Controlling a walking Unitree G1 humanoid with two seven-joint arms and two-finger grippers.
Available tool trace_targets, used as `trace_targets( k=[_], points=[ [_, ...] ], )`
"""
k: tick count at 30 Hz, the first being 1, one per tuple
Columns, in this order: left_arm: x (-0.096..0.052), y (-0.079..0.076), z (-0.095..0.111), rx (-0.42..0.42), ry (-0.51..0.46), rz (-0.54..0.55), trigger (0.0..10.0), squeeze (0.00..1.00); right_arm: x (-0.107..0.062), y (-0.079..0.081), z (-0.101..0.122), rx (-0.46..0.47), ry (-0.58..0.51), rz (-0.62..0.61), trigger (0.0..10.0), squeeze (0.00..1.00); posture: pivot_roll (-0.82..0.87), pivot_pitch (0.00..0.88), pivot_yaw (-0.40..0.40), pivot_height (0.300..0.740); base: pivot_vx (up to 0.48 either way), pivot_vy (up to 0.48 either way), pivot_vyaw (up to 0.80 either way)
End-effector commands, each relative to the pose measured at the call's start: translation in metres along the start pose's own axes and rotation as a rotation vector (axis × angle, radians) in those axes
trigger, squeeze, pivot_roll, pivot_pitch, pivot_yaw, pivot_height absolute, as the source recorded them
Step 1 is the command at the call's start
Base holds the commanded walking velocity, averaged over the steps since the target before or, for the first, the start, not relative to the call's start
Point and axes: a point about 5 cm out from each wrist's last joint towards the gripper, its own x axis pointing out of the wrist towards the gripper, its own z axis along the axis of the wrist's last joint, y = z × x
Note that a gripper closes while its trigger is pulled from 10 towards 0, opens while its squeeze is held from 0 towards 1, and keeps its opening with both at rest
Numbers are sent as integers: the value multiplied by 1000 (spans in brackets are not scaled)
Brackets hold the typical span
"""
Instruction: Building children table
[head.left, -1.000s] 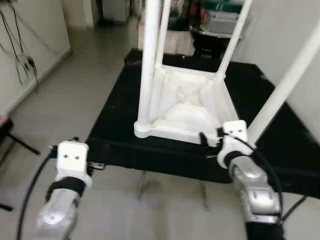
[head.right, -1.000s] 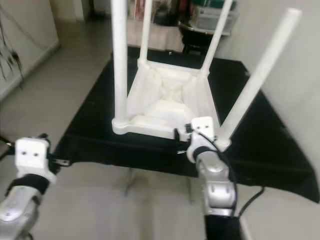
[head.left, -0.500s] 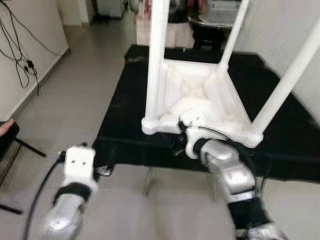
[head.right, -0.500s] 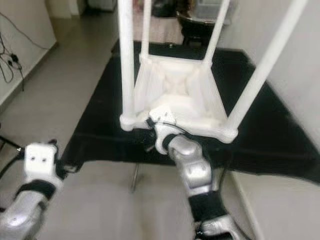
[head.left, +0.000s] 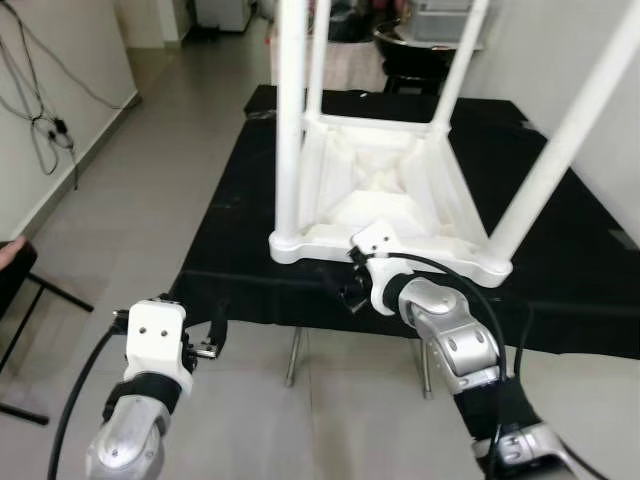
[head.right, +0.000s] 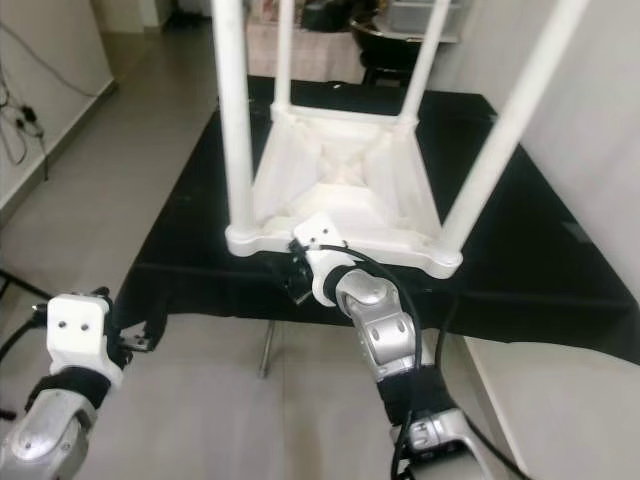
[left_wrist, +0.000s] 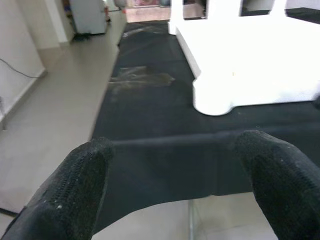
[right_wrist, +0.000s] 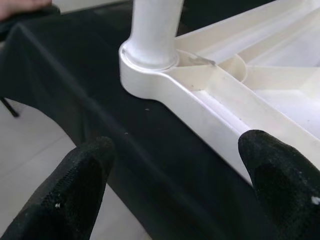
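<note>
A white children's table (head.left: 390, 190) lies upside down on a black-covered table (head.left: 235, 230), its four legs pointing up. The near-left leg (head.left: 290, 120) stands in its corner socket (right_wrist: 150, 55). My right gripper (head.left: 352, 288) is at the front rim of the white table, just right of that leg. In the right wrist view the right gripper (right_wrist: 175, 195) is open, with the rim (right_wrist: 210, 107) ahead and nothing between the fingers. My left gripper (head.left: 205, 335) hovers before the black table's near-left corner. It is open (left_wrist: 175, 195) and holds nothing.
The black table rests on thin metal legs (head.left: 295, 355) over a tiled floor. Cables (head.left: 45, 125) hang on the left wall, and a dark stand (head.left: 20, 280) sits at the left edge. Boxes and a dark round table (head.left: 425, 40) crowd the back. A white wall lies close on the right.
My right arm has swung left from the white table's near-right corner to the middle of its front rim. The left arm has moved only a little. The camera has shifted slightly.
</note>
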Motion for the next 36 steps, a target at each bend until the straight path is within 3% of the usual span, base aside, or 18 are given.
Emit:
trace_targets(
  k=[1,3,7,11,15,21,26,28,36],
  points=[
    [-1,0,-4,6,24,-17,10000,0,6,1,4,-9,17,25,10000,0,-29,72,-79,740,0,0,0],
    [-3,-2,-4,4,28,-33,10000,0,17,-8,13,-43,79,18,10000,0,-15,83,-82,740,0,0,0],
    [-10,-5,0,1,33,-41,10000,0,31,-10,31,-123,140,68,10000,0,13,136,-89,740,0,0,0],
    [-12,-5,1,2,35,-45,10000,0,33,-9,35,-130,162,94,10000,0,15,141,-90,740,0,0,0],
    [-19,-7,4,3,42,-53,10000,0,37,-6,38,-144,268,162,10000,0,35,181,-93,740,0,0,0],
    [-27,-9,7,2,53,-57,10000,0,40,-14,41,-184,367,108,10000,0,49,223,-105,740,0,0,0],
    [-29,-10,9,2,54,-58,10000,0,42,-14,47,-208,336,97,10000,0,50,235,-110,740,0,0,0],
    [-34,-13,11,-5,60,-60,10000,0,46,-6,72,-200,206,165,10000,0,57,261,-119,740,0,0,0],
    [-46,-20,16,-27,77,-62,10000,0,45,-4,106,-169,61,222,10000,0,69,324,-133,740,0,0,0]
  ],
)
